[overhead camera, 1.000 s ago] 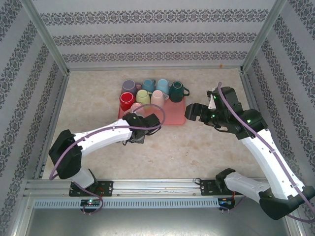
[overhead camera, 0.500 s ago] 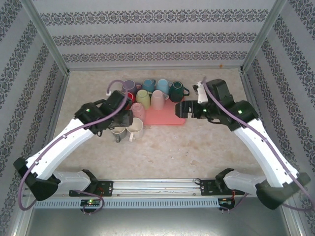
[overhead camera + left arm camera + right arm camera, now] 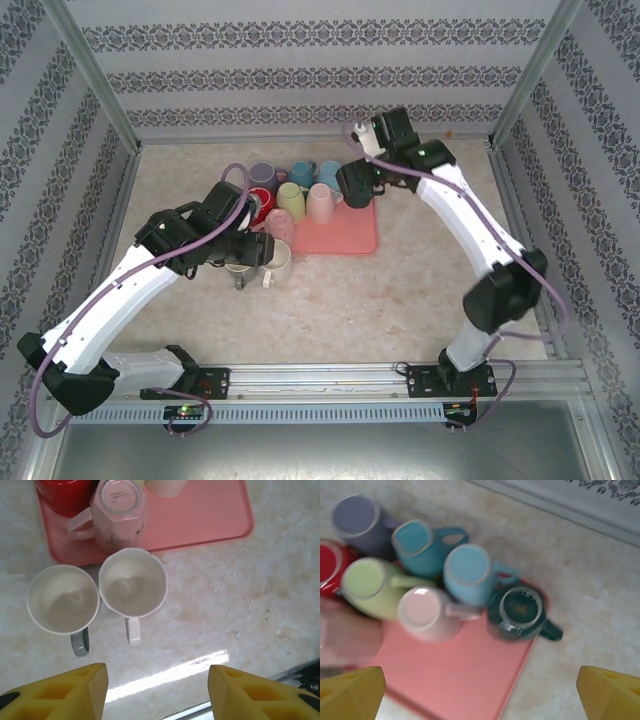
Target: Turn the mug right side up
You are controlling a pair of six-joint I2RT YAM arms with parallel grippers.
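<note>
Top view, right end effector [image 3: 357, 186] above far right corner of pink tray [image 3: 350, 232], left wrist view, left end effector [image 3: 155, 672] spread, empty, above upright white mug [image 3: 132, 582] on tabletop [image 3: 225, 605], right wrist view, right end effector [image 3: 480, 680] spread, empty, dark green mug [image 3: 520, 611] just ahead on tray corner, base up, long axis upright, handle toward lower right.

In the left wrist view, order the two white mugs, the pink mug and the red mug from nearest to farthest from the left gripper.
From the left gripper:
1. White mug with white handle, straight ahead.
2. White mug with grey handle, left of it, slightly farther.
3. Pink mug, upside down on the tray.
4. Red mug, top left.
</note>
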